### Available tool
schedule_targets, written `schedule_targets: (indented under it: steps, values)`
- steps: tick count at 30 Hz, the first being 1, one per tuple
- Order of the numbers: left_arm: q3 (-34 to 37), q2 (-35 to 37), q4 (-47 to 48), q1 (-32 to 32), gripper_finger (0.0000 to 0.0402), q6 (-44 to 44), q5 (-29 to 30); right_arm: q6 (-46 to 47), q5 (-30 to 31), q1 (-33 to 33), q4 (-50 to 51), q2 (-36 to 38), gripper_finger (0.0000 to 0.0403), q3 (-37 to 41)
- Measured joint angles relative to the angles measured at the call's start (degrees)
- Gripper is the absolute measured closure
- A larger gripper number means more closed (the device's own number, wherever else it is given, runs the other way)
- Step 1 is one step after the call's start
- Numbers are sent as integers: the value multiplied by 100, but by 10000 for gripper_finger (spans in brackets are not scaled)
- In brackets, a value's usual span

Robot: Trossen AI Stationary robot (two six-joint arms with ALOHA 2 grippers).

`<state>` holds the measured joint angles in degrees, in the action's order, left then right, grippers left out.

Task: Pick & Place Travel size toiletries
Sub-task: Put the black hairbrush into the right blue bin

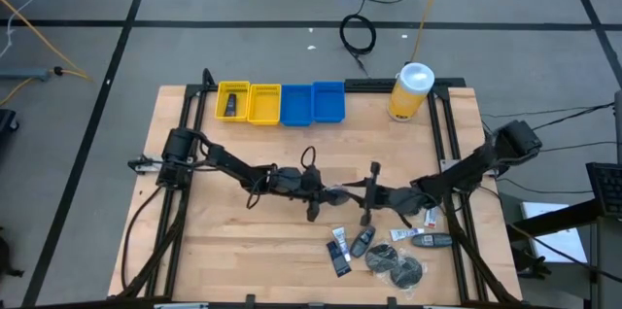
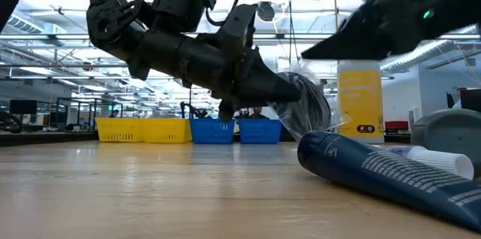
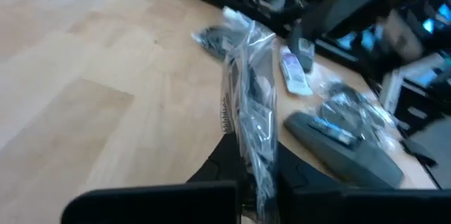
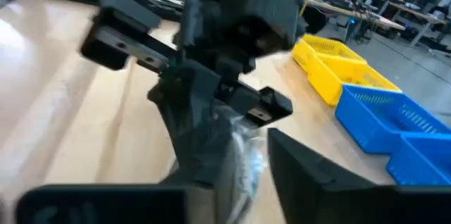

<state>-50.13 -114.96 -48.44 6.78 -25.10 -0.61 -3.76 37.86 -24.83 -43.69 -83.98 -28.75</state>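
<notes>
Toiletries lie mostly in a loose cluster on the wooden table (image 1: 224, 251) at about 5 o'clock from its centre: a dark tube (image 1: 337, 252), a dark bottle (image 1: 362, 242), two round flat packets (image 1: 394, 268) and a dark stick-like piece (image 1: 431, 240), some touching, some just beside one another. One item is off the table: a clear crinkly packet (image 3: 248, 122) with dark contents, hanging at mid-table between the two arms. The left gripper (image 1: 326, 190) has its fingers closed on the packet's near end, as the left wrist view shows. The right gripper (image 1: 362, 192), reaching in from 3 o'clock, sits just beside the packet with its fingers slightly parted; whether it touches the wrap cannot be told. The packet looks light and limp, the film slippery and prone to crumple or slide, so a pinch across the firmer contents would likely hold better than one on loose film. The tube lying close in the low view (image 2: 376, 170) looks stiffer, smooth and apt to roll; mid-body would be the place to take it. Yellow bins (image 1: 247, 102) and blue bins (image 1: 312, 103) sit at 12 o'clock, one yellow bin already holding a dark item (image 1: 230, 105). A yellow canister (image 1: 410, 92) stands at 1 o'clock.
</notes>
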Motion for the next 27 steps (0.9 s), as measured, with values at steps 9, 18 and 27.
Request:
schedule_targets:
  steps: [9,18,27]
  values:
    - [-242,1564,2261,-364,359,1377,207,-55,580,-692,1777,1579,215,0]
    - [-2412,1448,5498,-1621,383,4580,1316,8,561,-705,1829,1748,206,222]
    - [-3156,456,5525,-2974,335,6254,729,117,560,-673,1352,1746,213,517]
